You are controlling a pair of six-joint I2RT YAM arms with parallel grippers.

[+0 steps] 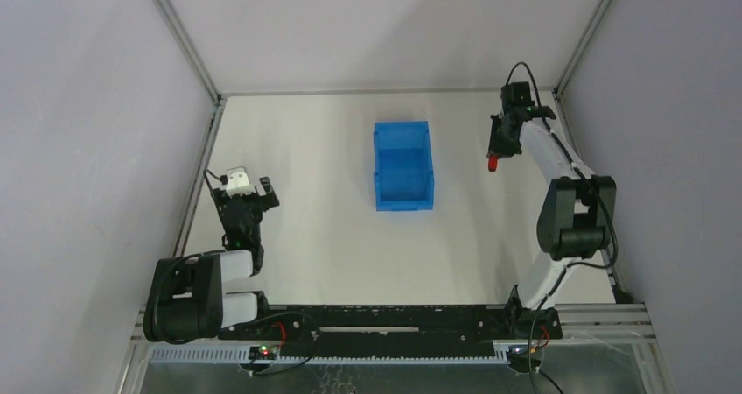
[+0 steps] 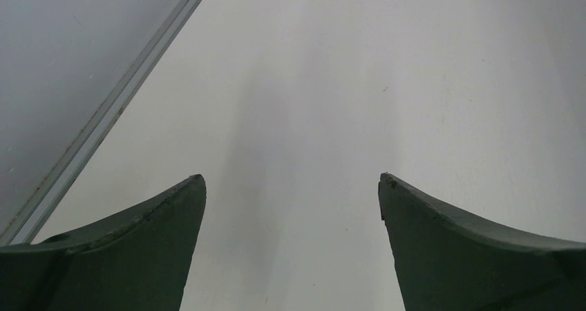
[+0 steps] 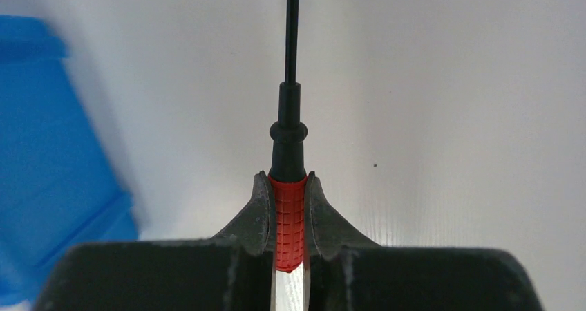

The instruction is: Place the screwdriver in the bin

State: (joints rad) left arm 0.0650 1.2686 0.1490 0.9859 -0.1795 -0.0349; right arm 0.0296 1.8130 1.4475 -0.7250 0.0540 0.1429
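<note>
The right gripper (image 3: 287, 186) is clamping the screwdriver (image 3: 287, 145) by its red handle, right of the bin (image 1: 404, 203), while the left gripper (image 2: 291, 178) is gaping open.

White matte tabletop (image 1: 306, 236), plain pale grey walls (image 1: 87, 105) on three sides, aluminium corner posts (image 1: 179, 35) (two, back corners), slotted metal rail (image 1: 394, 352) along near edge. Even soft light, faint shadows.

Open table (image 1: 464, 219) runs between the bin (image 1: 403, 177) and the right gripper (image 1: 497, 149) clamping the screwdriver (image 1: 493, 162); the bin's upright walls are the only barrier there, and the side wall (image 1: 674, 105) stands near, right of that gripper
</note>
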